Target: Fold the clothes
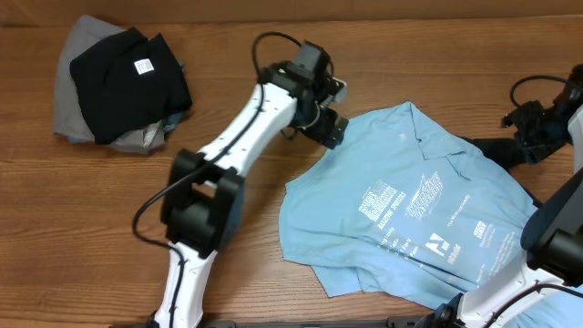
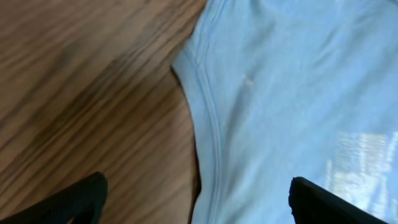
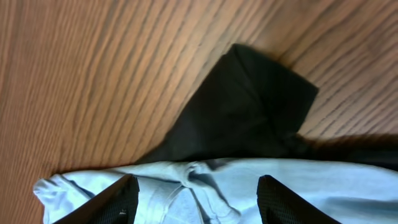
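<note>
The light blue T-shirt (image 1: 410, 210) with white lettering lies spread on the wooden table, centre right. My left gripper (image 1: 330, 128) is open and empty above the shirt's upper left edge. In the left wrist view its fingers (image 2: 199, 205) straddle the shirt's seamed edge (image 2: 211, 124). My right gripper (image 1: 526, 123) is open and empty at the shirt's upper right edge. In the right wrist view its fingers (image 3: 196, 205) hang over bunched blue cloth (image 3: 205, 183), with a dark garment (image 3: 249, 112) just beyond, partly under the shirt.
A stack of a black garment (image 1: 127, 68) on a grey one (image 1: 73, 91) lies at the table's back left. The dark garment (image 1: 492, 150) sticks out from under the shirt's right side. Bare wood (image 1: 73, 237) shows at front left.
</note>
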Tool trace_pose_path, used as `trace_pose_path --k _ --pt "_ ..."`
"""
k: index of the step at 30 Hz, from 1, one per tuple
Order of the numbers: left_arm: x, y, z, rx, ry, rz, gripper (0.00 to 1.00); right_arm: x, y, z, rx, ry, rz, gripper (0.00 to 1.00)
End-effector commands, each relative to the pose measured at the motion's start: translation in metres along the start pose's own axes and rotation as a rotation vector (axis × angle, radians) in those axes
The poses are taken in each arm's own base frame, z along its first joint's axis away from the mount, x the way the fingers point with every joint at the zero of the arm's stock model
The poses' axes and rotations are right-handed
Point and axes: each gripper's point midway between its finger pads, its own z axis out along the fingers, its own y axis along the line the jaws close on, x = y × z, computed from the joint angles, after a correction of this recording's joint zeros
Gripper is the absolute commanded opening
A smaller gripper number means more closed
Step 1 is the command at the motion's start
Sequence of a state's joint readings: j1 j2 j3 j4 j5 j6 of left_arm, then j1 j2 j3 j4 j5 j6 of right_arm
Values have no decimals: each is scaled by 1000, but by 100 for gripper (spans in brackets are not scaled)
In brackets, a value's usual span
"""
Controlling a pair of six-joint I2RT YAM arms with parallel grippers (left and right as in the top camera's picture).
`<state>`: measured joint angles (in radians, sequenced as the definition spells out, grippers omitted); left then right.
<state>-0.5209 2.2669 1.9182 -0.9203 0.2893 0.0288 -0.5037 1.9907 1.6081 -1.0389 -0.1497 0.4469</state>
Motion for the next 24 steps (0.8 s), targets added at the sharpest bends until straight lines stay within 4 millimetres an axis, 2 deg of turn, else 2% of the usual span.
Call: trace_pose_path --k 1,3,7,11,15,21,23,24 --pt "4 4 28 -46 22 29 93 -3 2 -1 -5 -6 -9 64" --pt "0 11 39 -87 7 20 93 -3 2 -1 -3 -3 -9 65" --pt "-6 8 57 -68 -17 32 90 -1 0 -1 1 4 -7 65" --pt "-5 6 71 -60 -15 22 79 -1 0 -1 6 5 -7 65" --pt "-1 -6 86 -23 -3 35 74 -3 -7 -1 44 -10 -6 65" --pt "-4 -31 89 103 -18 51 52 -4 -14 -1 81 -20 -5 69" --pt "-5 -32 89 102 -19 54 40 -4 -14 -1 82 -20 -5 69" --pt "-4 -32 89 102 -17 54 30 -4 -14 -1 82 -20 -5 69"
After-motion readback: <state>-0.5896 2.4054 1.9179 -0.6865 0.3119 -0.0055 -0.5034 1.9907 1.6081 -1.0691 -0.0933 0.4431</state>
